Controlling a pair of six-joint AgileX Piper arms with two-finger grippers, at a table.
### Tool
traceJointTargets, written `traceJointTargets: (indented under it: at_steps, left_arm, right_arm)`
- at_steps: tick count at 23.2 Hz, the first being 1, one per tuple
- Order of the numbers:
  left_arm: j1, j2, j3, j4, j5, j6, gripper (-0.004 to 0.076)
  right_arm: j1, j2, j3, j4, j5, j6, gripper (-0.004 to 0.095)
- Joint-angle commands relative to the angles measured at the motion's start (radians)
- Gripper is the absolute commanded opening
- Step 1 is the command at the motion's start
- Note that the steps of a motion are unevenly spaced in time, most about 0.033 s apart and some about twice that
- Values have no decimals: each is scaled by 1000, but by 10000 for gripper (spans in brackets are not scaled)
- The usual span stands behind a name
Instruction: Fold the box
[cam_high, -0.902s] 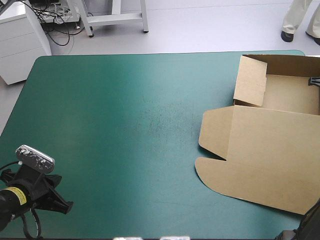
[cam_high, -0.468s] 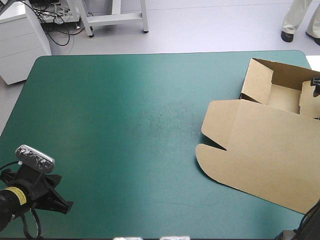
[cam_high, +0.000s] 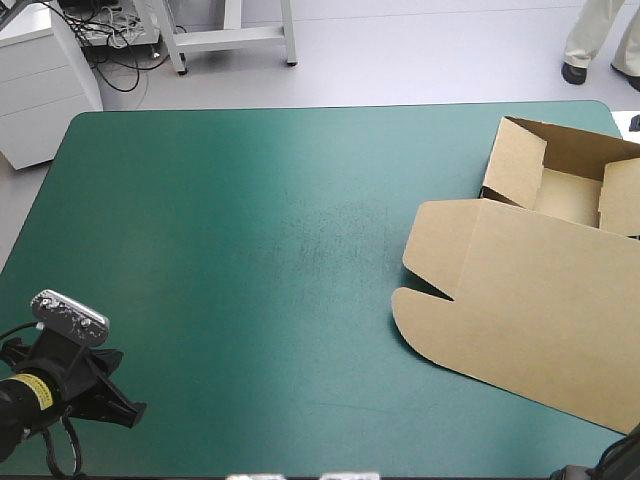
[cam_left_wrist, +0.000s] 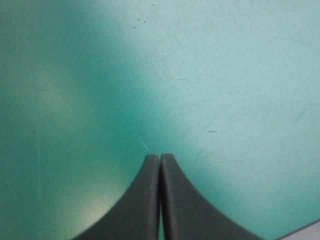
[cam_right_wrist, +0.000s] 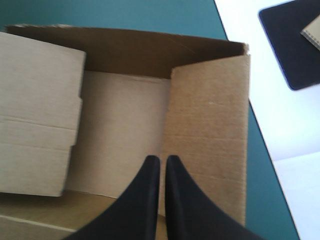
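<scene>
- So, the box sits at 3 o'clock on the teal-green cover, tray walls up, lid flat.
- left gripper: pinched together, empty, over the cover.
- right gripper: pinched together too, above the tray.

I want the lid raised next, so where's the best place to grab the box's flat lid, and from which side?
Probably the free near edge of the lid, approached from the near side by the right gripper. The lid lies flat, hinged at the tray on its far side, so that edge swings up most easily.
</scene>
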Motion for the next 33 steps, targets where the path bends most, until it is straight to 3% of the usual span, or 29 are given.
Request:
traceJointTargets:
  at_steps: [1, 8, 11, 17, 26, 33]
  left_arm:
    - [-1, 4, -22, 0, -38, -11, -32]
    - [-1, 4, 6, 0, -155, -11, -32]
    - [-1, 4, 84, 2, -228, -11, -32]
    - [-1, 4, 186, -23, -236, -11, -32]
    - [-1, -27, 194, -86, -253, 0, -32]
    - [-1, -60, 232, -86, -296, 0, -32]
  right_arm:
    - [7, -125, -10, 118, 5, -20, -16]
    - [146, -306, 152, 112, 5, -90, -16]
    - [292, -461, 356, 112, -2, -114, -16]
    - [466, -790, 761, 111, -127, -154, -16]
    - [476, -1258, 1312, 119, -244, -155, -18]
    - [476, -1420, 1458, 119, -253, -212, -18]
